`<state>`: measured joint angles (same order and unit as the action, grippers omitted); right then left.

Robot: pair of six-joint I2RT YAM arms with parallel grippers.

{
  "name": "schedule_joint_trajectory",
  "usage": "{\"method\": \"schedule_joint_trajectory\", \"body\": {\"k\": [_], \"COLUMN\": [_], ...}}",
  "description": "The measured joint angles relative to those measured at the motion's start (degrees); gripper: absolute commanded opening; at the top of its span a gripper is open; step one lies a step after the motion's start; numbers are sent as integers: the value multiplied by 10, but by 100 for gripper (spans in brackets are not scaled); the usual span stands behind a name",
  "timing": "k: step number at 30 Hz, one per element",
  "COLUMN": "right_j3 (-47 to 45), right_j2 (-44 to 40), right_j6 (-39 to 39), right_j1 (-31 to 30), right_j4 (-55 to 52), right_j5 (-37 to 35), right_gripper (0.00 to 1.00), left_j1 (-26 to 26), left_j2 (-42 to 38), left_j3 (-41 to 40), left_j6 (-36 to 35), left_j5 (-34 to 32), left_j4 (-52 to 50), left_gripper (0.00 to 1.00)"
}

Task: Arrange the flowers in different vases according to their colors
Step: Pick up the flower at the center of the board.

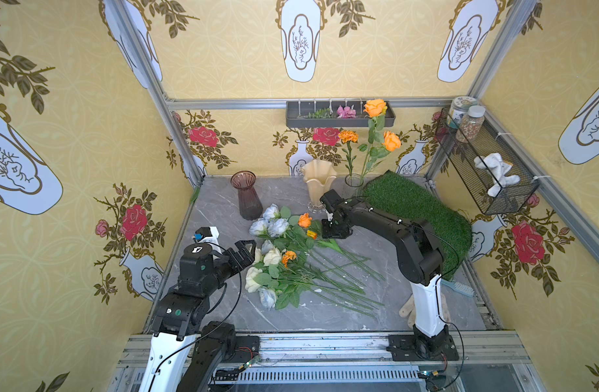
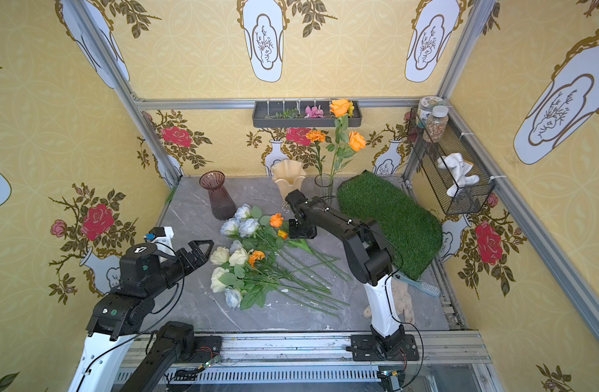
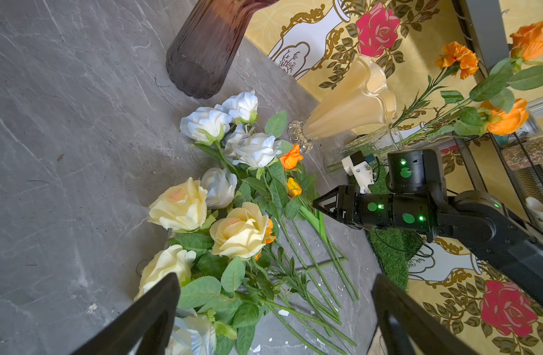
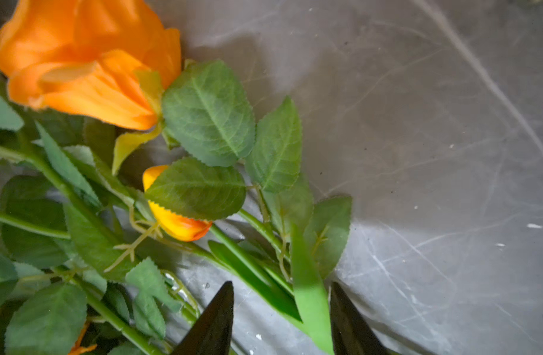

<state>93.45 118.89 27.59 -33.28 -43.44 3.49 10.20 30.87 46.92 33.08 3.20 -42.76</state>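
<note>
Several flowers lie in a pile mid-table: pale blue roses (image 1: 271, 224), cream roses (image 1: 272, 257), an orange rose (image 1: 305, 220), a marigold (image 1: 288, 257) and a small orange-yellow bud (image 4: 175, 224). The purple-brown vase (image 1: 246, 198) and the cream vase (image 1: 319, 185) stand with nothing in them. To the right of them, the clear vase (image 1: 353, 183) holds two orange roses (image 1: 391, 141) and a marigold (image 1: 348, 136). My right gripper (image 4: 282, 285) points down over the bud's stem, open, with a green leaf (image 4: 307, 295) between its fingers. My left gripper (image 3: 275, 278) hovers wide open beside the cream roses (image 3: 179, 206).
A grass mat (image 1: 417, 210) covers the back right of the table. A wall tray (image 1: 339, 117) holds small pink blossoms. A wire basket (image 1: 488, 169) on the right wall holds jars and a white cloth. A blue brush (image 1: 461, 288) lies near the right arm's base.
</note>
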Motion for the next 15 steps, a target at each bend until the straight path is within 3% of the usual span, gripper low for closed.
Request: {"method": "schedule_joint_trajectory", "body": {"k": [8,15], "right_j3": [-88,-153], "right_j2": [-99,-120], "right_j6": [-54,-71], "right_j1": [10,10], "right_j4": [-42,-46], "right_j5": [-24,-16], "right_gripper": [51,43], "left_j1": [0,0], "left_j2": [-5,-9], "left_j3": [0,0], "left_j6": [0,0], "left_j5": [0,0], "left_j4": [-1,-1], "left_gripper": [99,100]}}
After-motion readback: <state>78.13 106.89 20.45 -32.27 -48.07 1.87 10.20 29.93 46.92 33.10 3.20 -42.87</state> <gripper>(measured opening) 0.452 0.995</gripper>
